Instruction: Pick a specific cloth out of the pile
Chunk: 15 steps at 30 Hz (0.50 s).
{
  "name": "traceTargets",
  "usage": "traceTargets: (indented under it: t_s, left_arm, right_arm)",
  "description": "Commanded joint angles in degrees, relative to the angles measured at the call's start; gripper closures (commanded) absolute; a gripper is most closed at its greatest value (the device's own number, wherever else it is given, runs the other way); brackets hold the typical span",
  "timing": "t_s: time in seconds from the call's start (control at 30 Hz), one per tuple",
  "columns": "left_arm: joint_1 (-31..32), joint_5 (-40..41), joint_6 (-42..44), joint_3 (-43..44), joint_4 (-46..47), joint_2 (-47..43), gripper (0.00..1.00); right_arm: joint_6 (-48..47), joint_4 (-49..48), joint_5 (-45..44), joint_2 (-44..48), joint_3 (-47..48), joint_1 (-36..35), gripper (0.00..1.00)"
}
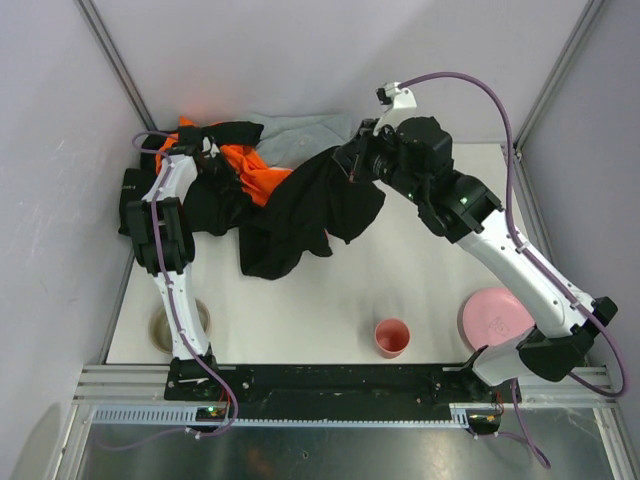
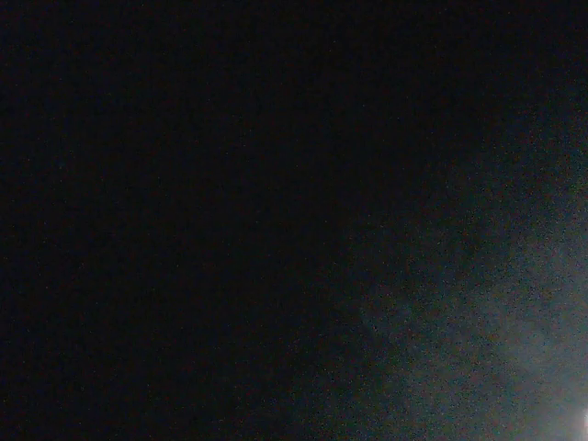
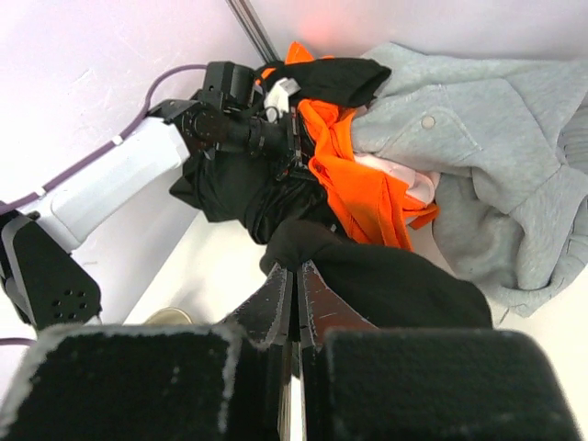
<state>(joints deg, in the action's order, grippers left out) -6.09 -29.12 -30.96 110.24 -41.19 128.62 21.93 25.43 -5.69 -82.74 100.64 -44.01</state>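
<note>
- The cloth [image 1: 238, 131], a small black piece, lies crumpled on top of the pile [image 1: 215, 195] at the far left of the surface [image 1: 400, 270]. It rests on the orange garment [image 3: 363, 175], and the grey garment [image 3: 496, 165] is just to its right.
- The left gripper [image 3: 287, 140] reaches into the pile just beside the cloth and is pushed in among black and orange folds. Its jaws are buried there, so I cannot tell whether they are wide, narrow or holding anything. The left wrist view shows almost nothing but darkness.
- The right gripper [image 3: 296, 276] has its jaws pinched tight on a fold of the larger black garment [image 1: 300, 215]. From the jaws that garment drapes down onto the surface at the pile's right edge.
- A pink cup [image 1: 391, 337] and a pink plate [image 1: 495, 315] stand near the front of the surface, well apart from the pile.
</note>
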Motion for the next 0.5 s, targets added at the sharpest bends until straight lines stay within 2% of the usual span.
traceTargets:
  t_s: [0.0, 0.33, 0.47]
  left_arm:
    - [-2.4, 4.1, 1.7, -0.6, -2.3, 2.1, 0.90]
    - [-2.4, 3.5, 1.7, -0.5, -2.3, 2.3, 0.90]
    - [-2.4, 3.2, 1.7, -0.4, -2.2, 2.4, 0.90]
  right_arm:
    - [-1.9, -4.7, -1.0, 3.6, 5.0, 0.9, 1.00]
    - [-5.4, -5.6, -2.8, 7.5, 6.6, 5.1, 1.00]
    - [-8.7, -6.1, -6.1, 10.3, 6.8, 6.9, 1.00]
